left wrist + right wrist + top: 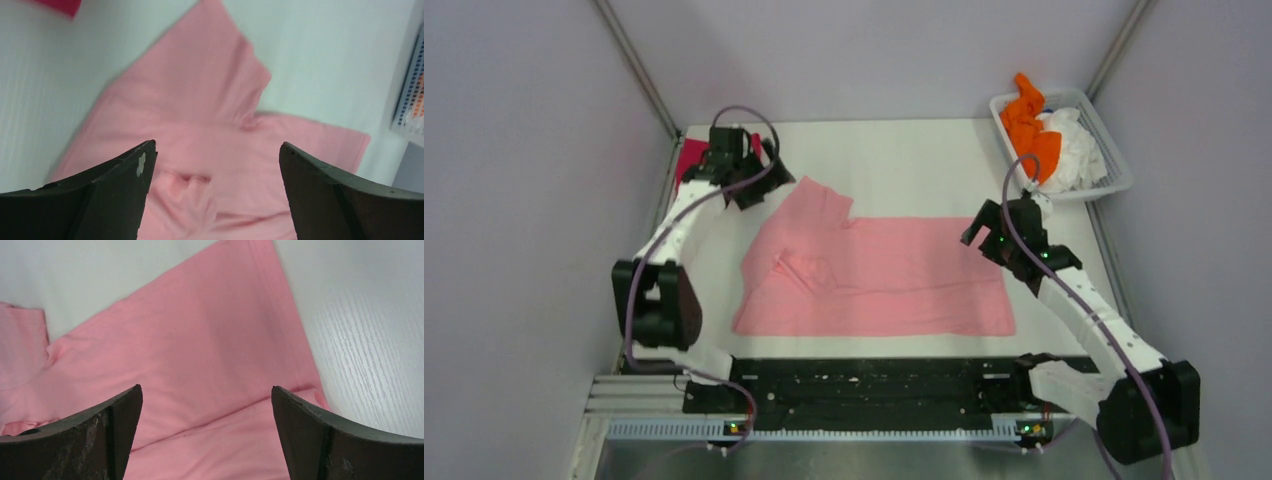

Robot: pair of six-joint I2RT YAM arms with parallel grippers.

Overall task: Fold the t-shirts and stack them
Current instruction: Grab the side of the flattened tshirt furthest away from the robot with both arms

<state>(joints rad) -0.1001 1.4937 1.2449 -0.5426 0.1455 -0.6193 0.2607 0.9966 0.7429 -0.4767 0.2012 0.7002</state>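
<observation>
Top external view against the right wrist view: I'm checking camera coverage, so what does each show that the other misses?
Only the top external view shows the white basket holding the orange t-shirt and white t-shirt, the magenta t-shirt at the far left corner, and the left tool. Only the right wrist view shows the table's fine surface texture and the scuffs on its own fingers. Both show the pink t-shirt spread on the table and the right tool, open and empty.

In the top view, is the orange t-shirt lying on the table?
No: the orange t-shirt is bunched in the white basket at the far right, next to a white garment.
</observation>
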